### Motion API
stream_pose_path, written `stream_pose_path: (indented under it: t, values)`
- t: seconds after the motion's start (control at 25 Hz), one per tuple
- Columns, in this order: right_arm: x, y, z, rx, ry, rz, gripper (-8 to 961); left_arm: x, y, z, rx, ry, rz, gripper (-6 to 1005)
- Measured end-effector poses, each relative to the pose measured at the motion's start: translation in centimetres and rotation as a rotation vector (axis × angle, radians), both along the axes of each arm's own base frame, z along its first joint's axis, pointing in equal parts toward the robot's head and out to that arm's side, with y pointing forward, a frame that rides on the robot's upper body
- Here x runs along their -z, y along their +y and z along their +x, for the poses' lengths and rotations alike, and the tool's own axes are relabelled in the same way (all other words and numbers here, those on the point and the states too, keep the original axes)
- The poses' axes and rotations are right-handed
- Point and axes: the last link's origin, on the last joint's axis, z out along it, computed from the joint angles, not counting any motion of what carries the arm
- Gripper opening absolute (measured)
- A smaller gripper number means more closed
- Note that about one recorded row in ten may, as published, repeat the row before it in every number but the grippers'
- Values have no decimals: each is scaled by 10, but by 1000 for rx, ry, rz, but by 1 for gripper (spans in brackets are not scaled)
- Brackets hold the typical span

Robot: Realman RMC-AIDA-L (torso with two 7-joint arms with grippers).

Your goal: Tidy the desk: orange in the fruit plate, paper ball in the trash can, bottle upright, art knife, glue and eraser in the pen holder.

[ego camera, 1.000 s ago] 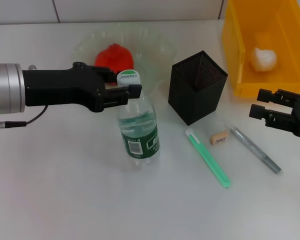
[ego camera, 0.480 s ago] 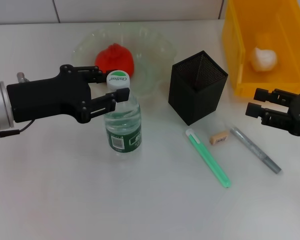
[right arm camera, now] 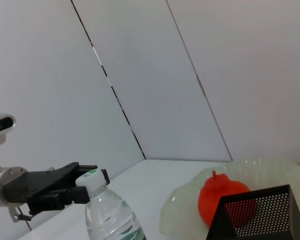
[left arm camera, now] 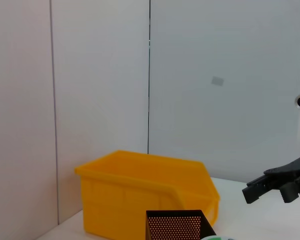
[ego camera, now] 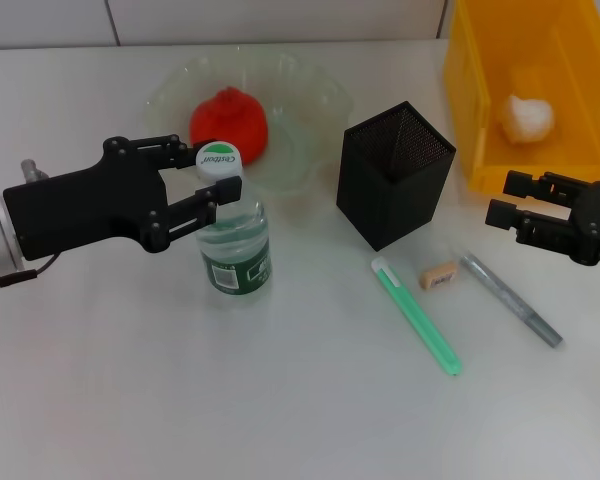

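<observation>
The left gripper (ego camera: 212, 176) is extended level from the left side of the surface (ego camera: 280, 400), its fingers (ego camera: 202, 208) clenched on the neck of the bottle (ego camera: 232, 235), just under the white-green cap. The bottle is held upright, its base on the surface in front of the fruit plate (ego camera: 310, 110). Green script is printed on the cap, and a dark green label with a white barcode panel is wrapped round the body; the label cannot be read. The orange (ego camera: 228, 120) is seen lying in the fruit plate, and the paper ball (ego camera: 526, 117) in the trash can (ego camera: 480, 120). The pen holder (ego camera: 393, 175) is set between plate and can. Before it lie a green stick (ego camera: 416, 316), the eraser (ego camera: 439, 276) and a grey pen-like tool (ego camera: 509, 299). The right gripper (ego camera: 507, 212) is held over the surface near the trash can, fingers released.
</observation>
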Motion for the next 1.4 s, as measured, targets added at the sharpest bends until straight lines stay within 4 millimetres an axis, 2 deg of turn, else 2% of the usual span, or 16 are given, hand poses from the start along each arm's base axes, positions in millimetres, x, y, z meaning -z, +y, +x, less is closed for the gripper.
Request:
stream_pose_path:
  t: [0.24, 0.88, 0.92, 0.96, 1.0, 1.08, 1.2, 1.28, 1.36, 1.4]
  values:
    - [1, 1, 0, 2, -4, 1, 679, 2, 0, -4, -4, -16, 15, 546]
    - [1, 1, -1, -5, 2, -2, 666, -12, -7, -6, -25, -123, 31, 584]
    - [1, 1, -2, -6, 5, -2, 665, -18, -9, -6, -18, -150, 41, 703]
    - [0, 0, -3, -9, 19, 4, 664, -32, -15, -6, 2, -213, 60, 822]
    - [0, 0, -3, -9, 19, 4, 664, -32, -15, -6, 2, -213, 60, 823]
    - [-4, 0, -5, -16, 39, 12, 662, -47, -25, -6, 34, -282, 58, 825]
    - [-13, 1, -7, -17, 63, 21, 660, -59, -40, -6, 87, -302, -34, 829]
    - [-18, 4, -8, -5, 76, 20, 658, -57, -51, -8, 118, -277, -130, 829]
    - [-29, 11, -14, 16, 90, 5, 657, -39, -64, -16, 109, -236, -260, 828]
    - [-29, 11, -14, 16, 90, 5, 656, -39, -64, -16, 109, -236, -260, 828]
